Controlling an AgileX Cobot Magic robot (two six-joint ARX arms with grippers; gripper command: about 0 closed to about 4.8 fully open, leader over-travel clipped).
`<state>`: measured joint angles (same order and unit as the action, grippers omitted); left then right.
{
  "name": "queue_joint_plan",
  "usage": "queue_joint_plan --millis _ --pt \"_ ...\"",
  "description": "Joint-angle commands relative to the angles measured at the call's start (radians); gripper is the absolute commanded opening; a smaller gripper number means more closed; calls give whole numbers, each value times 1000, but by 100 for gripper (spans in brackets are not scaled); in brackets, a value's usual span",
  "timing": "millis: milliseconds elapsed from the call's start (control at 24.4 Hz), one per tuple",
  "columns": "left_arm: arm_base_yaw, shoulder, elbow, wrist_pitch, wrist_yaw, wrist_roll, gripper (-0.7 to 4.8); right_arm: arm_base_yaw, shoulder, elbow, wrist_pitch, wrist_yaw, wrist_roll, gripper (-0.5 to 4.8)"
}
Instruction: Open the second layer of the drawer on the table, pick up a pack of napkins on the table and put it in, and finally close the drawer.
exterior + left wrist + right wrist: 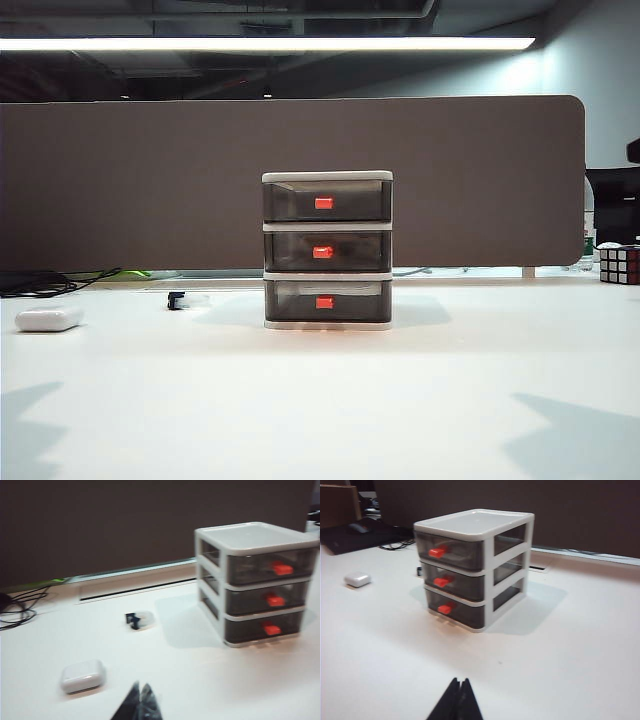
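You are looking across the table [320, 400], a wide plain white top backed by a long dark brown partition [130, 180], with a bright ceiling light strip [260, 44] above it. The drawer [327, 250] stands upright at the middle of the table, all three layers shut; the second layer [327, 251] sits flush between the top and bottom ones, its red-orange handle [323, 252] facing you. No pack of napkins shows in any view. Neither arm appears in the exterior view, only their shadows on the near corners. In the left wrist view the left gripper [139, 700] hovers above the table, fingertips clenched together on nothing, well apart from the drawer. In the right wrist view the right gripper [459, 696] hangs likewise, tips pressed together and empty. You have broad bare table in front of the drawer. Toward the left edge lie a white rounded case [47, 319] and a small dark clip [178, 300]; black cables [40, 282] trail behind, and a cube puzzle [619, 265] sits far right.
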<state>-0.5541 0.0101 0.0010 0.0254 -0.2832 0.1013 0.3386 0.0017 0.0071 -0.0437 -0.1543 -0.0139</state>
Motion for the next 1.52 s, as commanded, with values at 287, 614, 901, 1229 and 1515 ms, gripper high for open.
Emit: queue_joint_plan --millis 287,614,901,1229,1515 --pt "366 1 6 14 362 3 -4 -142 -1 -6 10 -5 -18 -5" --pt "510 1 6 21 453 8 -4 -221 -1 -6 11 -3 -21 -5" --pt "557 1 6 56 478 10 -4 -291 -1 -6 55 8 -39 -5" --pt "556 1 6 65 480 -2 -4 -331 -1 -6 71 51 -39 -5" --pt "556 1 6 58 483 -27 -4 -330 -1 -6 70 47 -39 -5"
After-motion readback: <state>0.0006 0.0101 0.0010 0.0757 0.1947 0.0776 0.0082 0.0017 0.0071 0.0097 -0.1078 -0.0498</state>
